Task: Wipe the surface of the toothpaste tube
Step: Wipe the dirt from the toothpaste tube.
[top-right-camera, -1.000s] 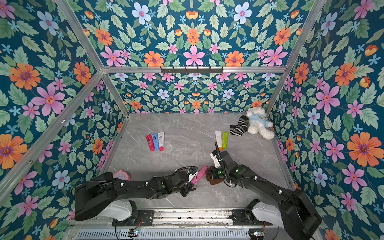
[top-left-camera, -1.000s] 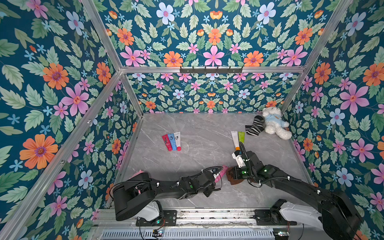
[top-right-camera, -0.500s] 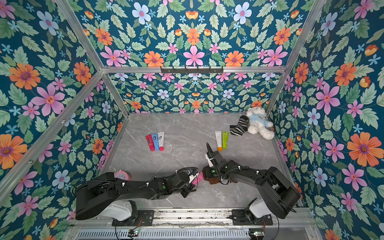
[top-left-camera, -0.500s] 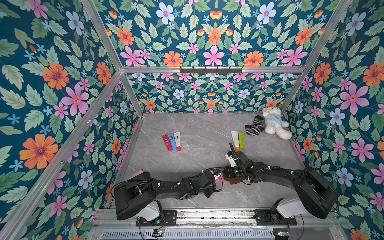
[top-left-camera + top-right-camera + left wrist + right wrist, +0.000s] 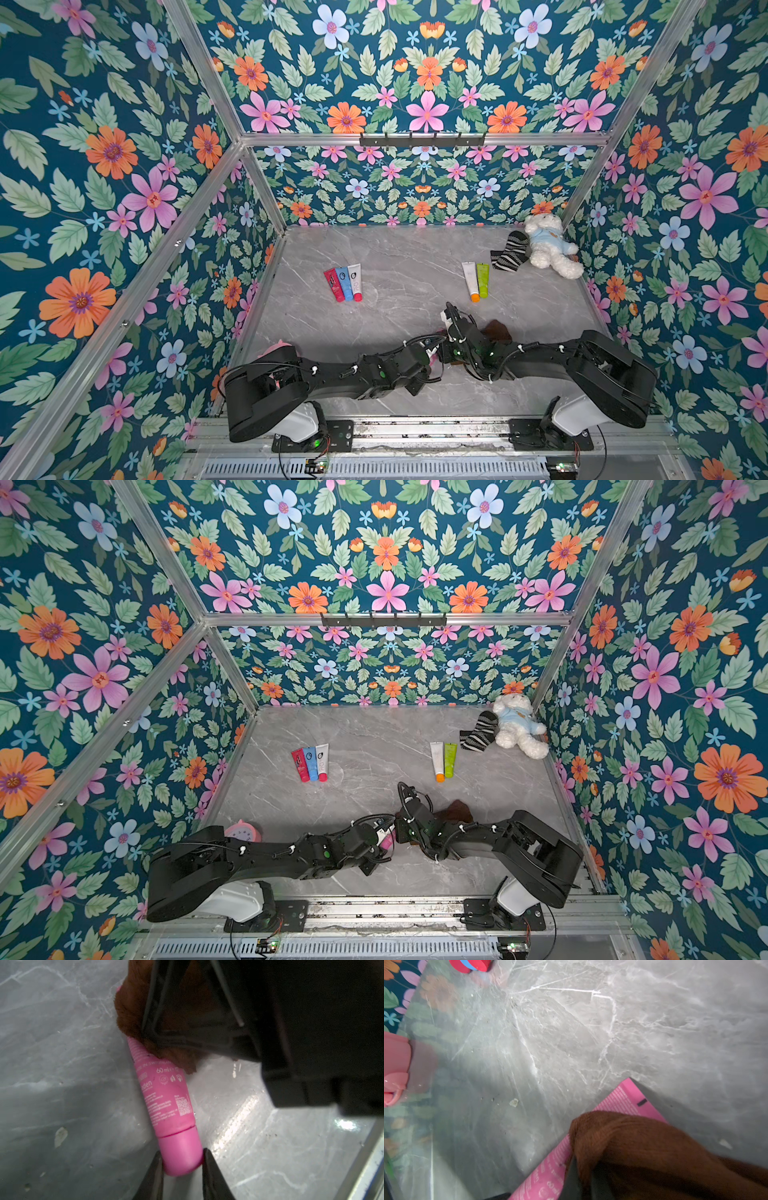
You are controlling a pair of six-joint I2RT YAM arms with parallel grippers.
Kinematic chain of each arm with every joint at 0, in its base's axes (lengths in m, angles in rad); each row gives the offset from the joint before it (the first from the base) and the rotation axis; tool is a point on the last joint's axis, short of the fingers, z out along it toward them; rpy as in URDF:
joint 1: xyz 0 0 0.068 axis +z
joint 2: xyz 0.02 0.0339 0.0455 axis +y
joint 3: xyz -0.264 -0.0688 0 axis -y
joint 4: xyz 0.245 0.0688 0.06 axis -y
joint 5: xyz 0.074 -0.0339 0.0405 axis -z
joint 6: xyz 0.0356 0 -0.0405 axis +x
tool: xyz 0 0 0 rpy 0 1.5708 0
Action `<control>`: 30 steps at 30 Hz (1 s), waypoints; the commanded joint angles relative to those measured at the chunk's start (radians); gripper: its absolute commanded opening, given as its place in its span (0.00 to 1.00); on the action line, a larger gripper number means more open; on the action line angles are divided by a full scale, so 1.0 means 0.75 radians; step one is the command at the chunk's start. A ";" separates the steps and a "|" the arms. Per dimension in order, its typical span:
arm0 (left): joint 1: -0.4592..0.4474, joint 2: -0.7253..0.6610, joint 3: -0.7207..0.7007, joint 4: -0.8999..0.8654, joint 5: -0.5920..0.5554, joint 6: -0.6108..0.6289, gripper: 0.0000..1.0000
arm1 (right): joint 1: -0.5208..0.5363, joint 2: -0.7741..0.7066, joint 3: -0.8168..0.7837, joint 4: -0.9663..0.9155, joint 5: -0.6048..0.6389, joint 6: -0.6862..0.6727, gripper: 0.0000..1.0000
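Note:
A pink toothpaste tube (image 5: pixel 166 1093) lies low over the grey marble table near its front edge. My left gripper (image 5: pixel 182 1152) is shut on its rounded cap, one finger on each side. My right gripper (image 5: pixel 583 1176) is shut on a brown cloth (image 5: pixel 643 1147). The cloth is pressed onto the flat crimped half of the tube (image 5: pixel 623 1101) and hides part of it. In both top views the two grippers meet at the front middle, left gripper (image 5: pixel 384 839) and right gripper (image 5: pixel 401 833). A sliver of pink tube (image 5: pixel 387 842) shows between them, and the cloth (image 5: pixel 496 330) trails behind the right wrist.
Red, blue and white tubes (image 5: pixel 343 284) lie side by side at mid-left. A white and a green tube (image 5: pixel 476 280) lie at mid-right. A striped sock (image 5: pixel 509 251) and white teddy (image 5: pixel 548 245) sit in the back right corner. A pink clock (image 5: pixel 243 833) stands by the left arm.
My right gripper has slid left with the brown cloth, along the tube toward the left gripper. The left arm and the tube have stayed where they were.

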 commanded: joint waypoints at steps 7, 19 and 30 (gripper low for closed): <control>-0.002 -0.013 -0.009 0.116 -0.007 0.072 0.00 | 0.068 -0.085 -0.073 -0.010 -0.500 0.108 0.00; -0.001 -0.030 -0.021 0.131 0.014 0.068 0.00 | -0.061 -0.130 -0.085 -0.157 -0.411 0.056 0.00; -0.003 -0.041 -0.028 0.140 0.027 0.066 0.00 | -0.331 -0.118 0.007 -0.373 -0.258 -0.118 0.00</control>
